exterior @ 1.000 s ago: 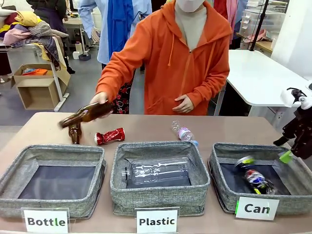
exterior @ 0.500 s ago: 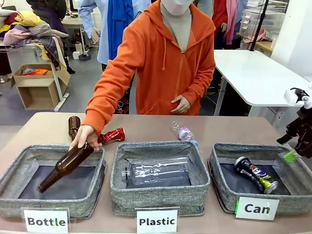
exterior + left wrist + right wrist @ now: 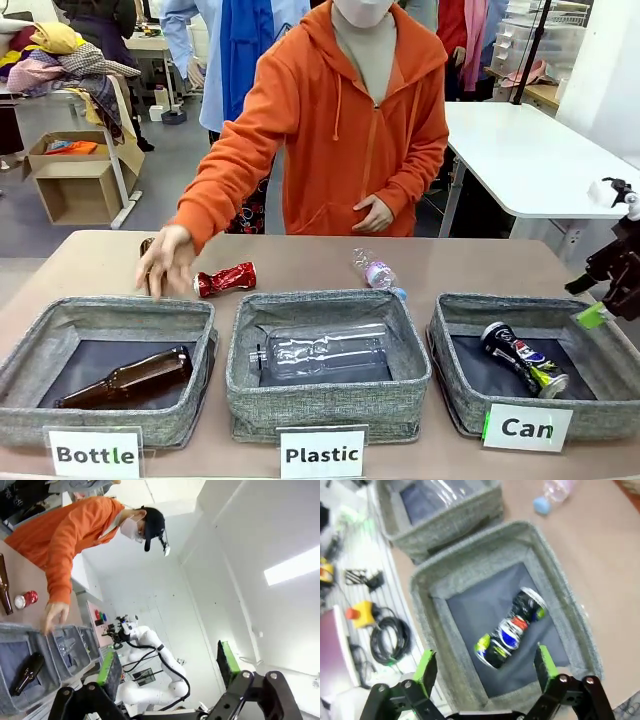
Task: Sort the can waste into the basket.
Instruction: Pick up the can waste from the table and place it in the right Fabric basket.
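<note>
Since the blue can point(image 3: 522, 361) sits in the basket point(image 3: 455, 395), grab the red can point(image 3: 225, 279) far left of it crosswise. Right fingers point(image 3: 426, 667) and left fingers point(image 3: 106, 667) hang spread, empty. Mind the hand point(image 3: 165, 262).

Front camera looks across the table point(image 3: 300, 262); right wrist looks down (close) on the shared basket point(image 3: 520, 301).

The dented can point(image 3: 520, 358) lies in the basket point(image 3: 455, 400), the right bin of three in a row. The crushed can point(image 3: 225, 279) lies on the table point(image 3: 480, 265) behind the left bin point(image 3: 25, 352).
</note>
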